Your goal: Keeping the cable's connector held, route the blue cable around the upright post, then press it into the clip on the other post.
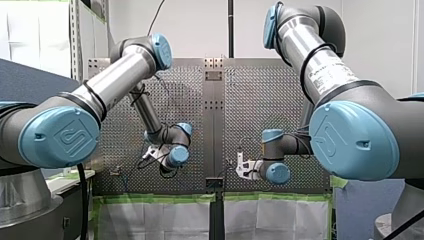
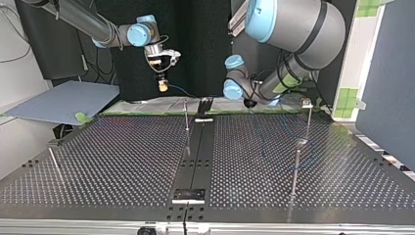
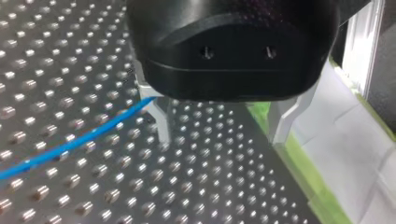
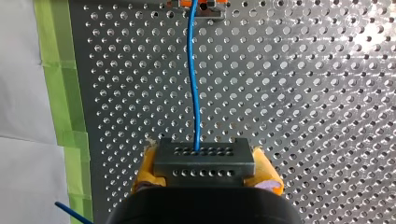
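The right gripper (image 4: 205, 170) holds the dark grey block connector with rows of little holes (image 4: 204, 156). Its yellow pads (image 4: 268, 176) squeeze the block from both sides, so that end cannot slip away while the rest gets moved. The thin blue cable (image 4: 192, 79) comes out of the connector. It runs almost straight ahead of the gripper to a small orange and silver piece (image 4: 205, 4) on the dark metal table full of holes (image 2: 122, 161). The cable looks lightly stretched, and I think that is to stop it from flopping. The left gripper (image 3: 220, 140) hangs low over the table with its metal fingers (image 3: 161, 119) spread wide and nothing between them. The cable comes right up to the side of one finger, but you cannot tell if it touches. I think this gripper waits there so it can push or catch the cable and steer it. In the top view, a thin metal post (image 2: 186, 117) stands near the middle of the frame. Another thin post with a small piece on top (image 2: 309, 120) stands at the right. That small piece may be the clip, but it is too small to be sure. The cable is too thin to follow there, so the trip around the post looks not yet done.
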